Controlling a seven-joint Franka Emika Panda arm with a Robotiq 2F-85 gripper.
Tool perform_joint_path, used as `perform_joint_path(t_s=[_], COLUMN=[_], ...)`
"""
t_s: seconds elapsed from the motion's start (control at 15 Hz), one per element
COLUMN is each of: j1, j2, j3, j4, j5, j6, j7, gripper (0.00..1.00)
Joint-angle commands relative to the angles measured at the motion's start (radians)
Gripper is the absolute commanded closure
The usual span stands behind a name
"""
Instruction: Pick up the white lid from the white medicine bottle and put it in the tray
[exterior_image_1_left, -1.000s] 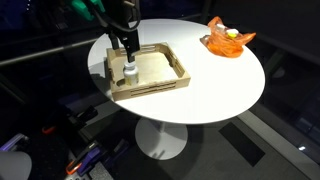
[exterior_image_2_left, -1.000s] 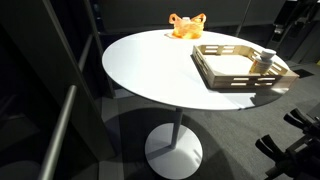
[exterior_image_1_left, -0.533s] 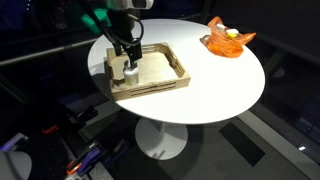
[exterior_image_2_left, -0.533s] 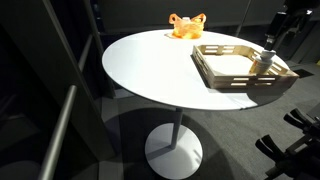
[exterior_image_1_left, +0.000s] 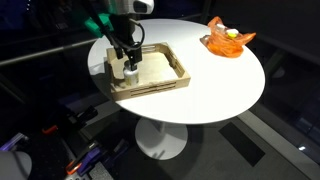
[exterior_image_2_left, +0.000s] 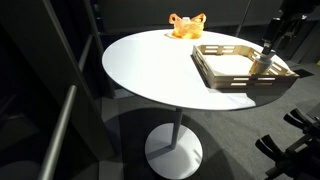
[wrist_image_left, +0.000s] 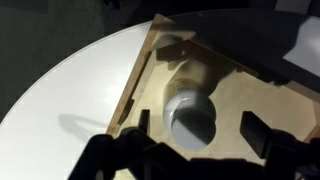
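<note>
The white medicine bottle (exterior_image_1_left: 129, 72) stands upright in a corner of the wooden tray (exterior_image_1_left: 165, 72), with its white lid (wrist_image_left: 190, 115) on top. It also shows in an exterior view (exterior_image_2_left: 263, 63) inside the tray (exterior_image_2_left: 225, 68). My gripper (exterior_image_1_left: 127, 57) hangs just above the bottle, also seen in an exterior view (exterior_image_2_left: 270, 46). In the wrist view the gripper (wrist_image_left: 195, 134) is open and empty. Its dark fingers sit on either side of the lid, above it and apart from it.
The tray lies near the edge of a round white pedestal table (exterior_image_1_left: 215, 85). An orange object (exterior_image_1_left: 228, 40) sits at the opposite edge, also visible in an exterior view (exterior_image_2_left: 186, 26). The surroundings are dark floor.
My gripper has come down toward the bottle and the arm has shifted slightly. The bottle and lid have not moved.
</note>
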Motion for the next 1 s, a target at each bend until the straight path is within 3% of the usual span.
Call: perform_joint_path(t_s=[0.0, 0.13, 0.2, 0.4, 0.93], j1=[-0.001, -0.001, -0.001, -0.002, -0.002], j2=[0.017, 0.020, 0.021, 0.022, 0.018], j3=[0.003, 0.002, 0.002, 0.002, 0.001], j4=[0.023, 0.028, 0.029, 0.034, 0.039], j5=[-0.011, -0.012, -0.012, -0.014, -0.015], j6=[0.004, 0.003, 0.002, 0.000, -0.002], j7=[0.014, 0.015, 0.015, 0.017, 0.018], gripper=[0.26, 0.27, 0.34, 0.32, 0.47])
